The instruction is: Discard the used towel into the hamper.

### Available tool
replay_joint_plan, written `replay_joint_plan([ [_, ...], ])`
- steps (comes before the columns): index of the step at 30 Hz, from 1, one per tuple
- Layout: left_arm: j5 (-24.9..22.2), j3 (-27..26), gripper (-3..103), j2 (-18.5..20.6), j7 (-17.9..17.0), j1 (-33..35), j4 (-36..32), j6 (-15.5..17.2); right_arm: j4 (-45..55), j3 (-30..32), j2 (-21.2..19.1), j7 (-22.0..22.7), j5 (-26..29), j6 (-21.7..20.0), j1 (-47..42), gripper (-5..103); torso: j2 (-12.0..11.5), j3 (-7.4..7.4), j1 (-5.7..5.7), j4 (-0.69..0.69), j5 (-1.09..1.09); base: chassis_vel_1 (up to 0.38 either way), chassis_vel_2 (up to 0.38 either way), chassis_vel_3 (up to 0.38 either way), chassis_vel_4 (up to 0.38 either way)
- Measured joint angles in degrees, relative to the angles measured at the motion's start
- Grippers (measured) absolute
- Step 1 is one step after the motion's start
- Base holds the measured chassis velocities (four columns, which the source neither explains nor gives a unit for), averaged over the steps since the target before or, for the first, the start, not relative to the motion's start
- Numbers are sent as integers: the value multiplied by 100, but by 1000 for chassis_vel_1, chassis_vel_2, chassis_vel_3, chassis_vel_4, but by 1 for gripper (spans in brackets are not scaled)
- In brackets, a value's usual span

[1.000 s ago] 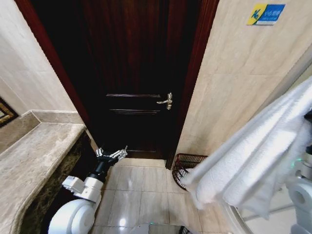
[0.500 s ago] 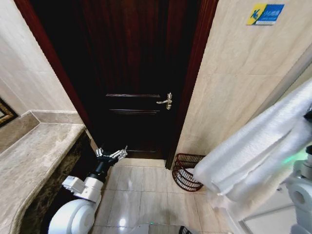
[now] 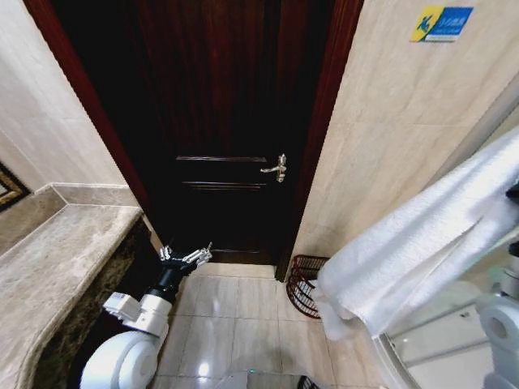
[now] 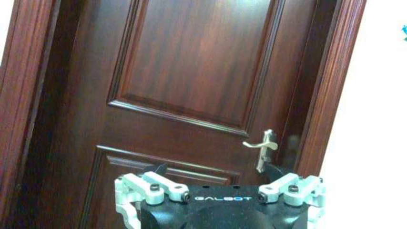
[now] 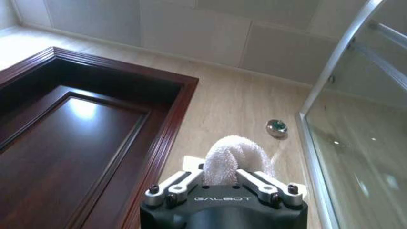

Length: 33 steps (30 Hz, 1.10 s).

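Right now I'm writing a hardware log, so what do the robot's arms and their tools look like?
The left tool has pale grey fingers on a black wrist block marked GALBOT, with a black forearm and rounded white arm casings. The right tool has the same grey fingers, dark screws and black GALBOT block.

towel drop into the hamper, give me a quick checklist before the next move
1. Grip: right gripper is shut on the towel: ok.
2. Towel over the hamper: its low end hangs at the hamper's right side, not clearly above the opening: not ok.
3. Hamper upright on the floor by the door frame: ok.
4. Hamper has room inside: cannot tell.
5. Left gripper, open, held low by the counter, apart from towel and hamper: ok.
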Motion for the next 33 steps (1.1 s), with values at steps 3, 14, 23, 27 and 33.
replay_joint_plan([
  [3, 0, 0, 100, 0, 0, 0, 0, 0, -80, -104, -46, 0, 17, -12, 172, 7, 0, 0, 0, -2, 1, 0, 0, 0, 0],
  [14, 0, 0, 100, 0, 0, 0, 0, -1, -871, -1119, -534, 65, 275, -214, 1802, 7, 0, 0, 0, 1, 0, 0, 0, 0, 0],
  [23, 0, 0, 100, 0, 0, 0, 0, 0, -1534, -1972, -947, 122, 490, -381, 3178, 7, 0, 1, 0, 1, 1, 0, 0, 0, 0],
  [27, 0, 0, 100, 0, 0, 0, 0, 0, -1904, -2445, -1172, 151, 611, -475, 3945, 7, 0, 1, 1, 1, 0, 0, 0, 0, 0],
  [33, 0, 0, 100, 0, 0, 0, 0, 0, -2018, -2592, -1241, 162, 648, -504, 4181, 7, -1, 0, 1, 1, 2, 0, 0, 0, 0],
])
